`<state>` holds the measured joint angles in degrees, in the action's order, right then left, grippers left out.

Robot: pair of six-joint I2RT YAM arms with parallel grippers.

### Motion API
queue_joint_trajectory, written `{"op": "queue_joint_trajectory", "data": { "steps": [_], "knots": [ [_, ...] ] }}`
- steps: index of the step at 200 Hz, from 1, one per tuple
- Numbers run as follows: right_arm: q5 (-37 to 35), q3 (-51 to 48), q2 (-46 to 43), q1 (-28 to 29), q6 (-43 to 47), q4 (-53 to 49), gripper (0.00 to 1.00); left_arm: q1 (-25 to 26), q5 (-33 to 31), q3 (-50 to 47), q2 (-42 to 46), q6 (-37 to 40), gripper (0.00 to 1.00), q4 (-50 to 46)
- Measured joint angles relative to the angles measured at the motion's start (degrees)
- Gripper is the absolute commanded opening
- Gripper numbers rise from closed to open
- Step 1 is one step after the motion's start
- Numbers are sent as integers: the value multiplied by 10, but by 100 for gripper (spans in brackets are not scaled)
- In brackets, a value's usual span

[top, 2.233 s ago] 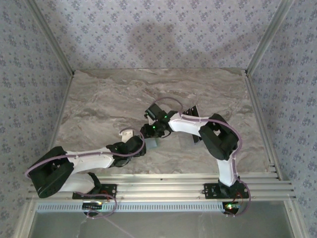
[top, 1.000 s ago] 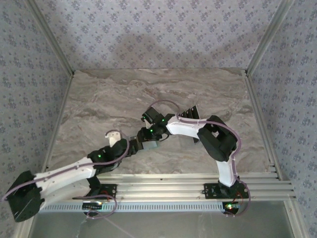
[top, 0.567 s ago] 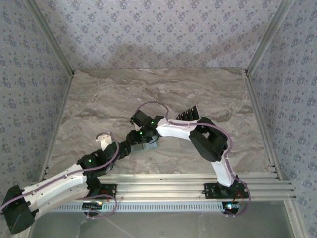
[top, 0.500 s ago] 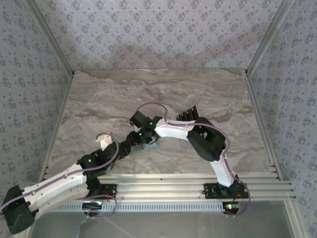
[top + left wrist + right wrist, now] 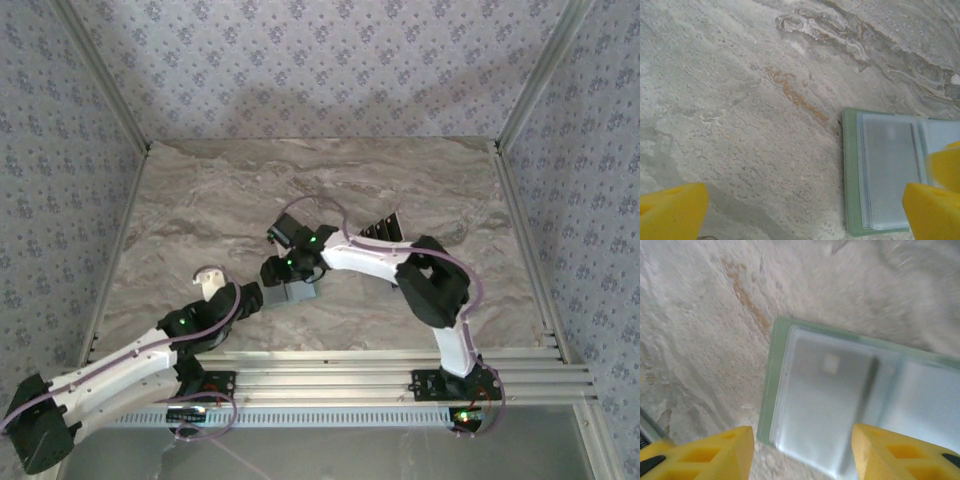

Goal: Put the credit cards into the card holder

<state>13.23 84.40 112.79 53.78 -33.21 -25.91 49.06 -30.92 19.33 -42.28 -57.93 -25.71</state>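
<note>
Holder shifted slightly left since two seconds back. The card holder lay open and flat on the table. Left gripper gaped wide and right gripper half open, both empty, right over it. Credit cards sat well apart, so we judged a card pickup was next.

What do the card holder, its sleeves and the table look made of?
Card holder: matte sage-green cover, perhaps faux leather. Sleeves: translucent plastic, hazy sheen. Table: grey veining with rusty streaks, marble or a printed laminate.
</note>
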Motion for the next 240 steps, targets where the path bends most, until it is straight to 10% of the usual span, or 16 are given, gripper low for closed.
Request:
{"op": "queue_joint_trajectory", "data": {
  "steps": [62,145,240],
  "knots": [
    [-111,8,-130,-98,74,-151,53,-7,30,48,-126,28,100,28],
    [-301,36,-28,-151,162,-289,38,-10,48,84,-212,54,100,54],
    [-337,61,33,-163,183,-294,32,-14,57,105,-248,65,100,63]
  ]
}}
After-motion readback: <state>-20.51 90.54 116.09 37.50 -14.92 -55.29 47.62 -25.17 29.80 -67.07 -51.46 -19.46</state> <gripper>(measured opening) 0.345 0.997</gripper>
